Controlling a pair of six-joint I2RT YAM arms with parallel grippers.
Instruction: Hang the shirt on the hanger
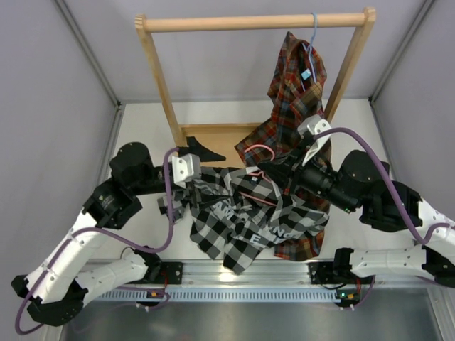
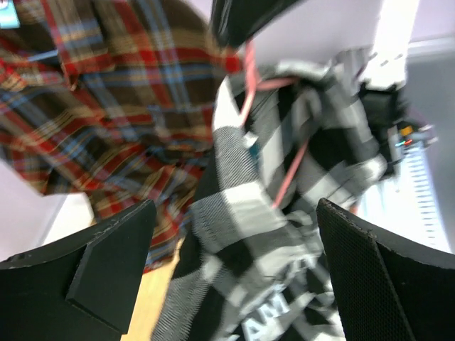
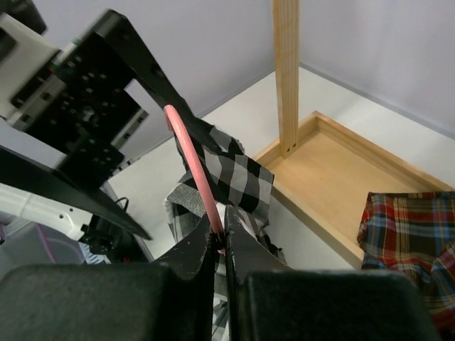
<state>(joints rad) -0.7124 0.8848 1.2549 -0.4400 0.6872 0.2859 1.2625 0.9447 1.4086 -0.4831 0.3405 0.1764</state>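
the black-and-white check shirt point(image 1: 238, 220), bunched between the arms and partly draped over the thin pink wire hanger point(image 3: 192, 156), looks light, limp and slippery, so the wide-open left gripper point(image 2: 234, 209) should probably pinch a shoulder fold (not the loose hem), with the right gripper point(image 3: 219, 227) clamped on the springy wire.

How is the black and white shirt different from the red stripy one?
The black-and-white checked shirt has white letters on it. The plaid shirt is red, orange and blue, with no letters showing. The checked shirt is bunched up on the pink hanger, while the plaid shirt hangs from the wooden rack on a light blue hanger. Both have patterns made of squares.
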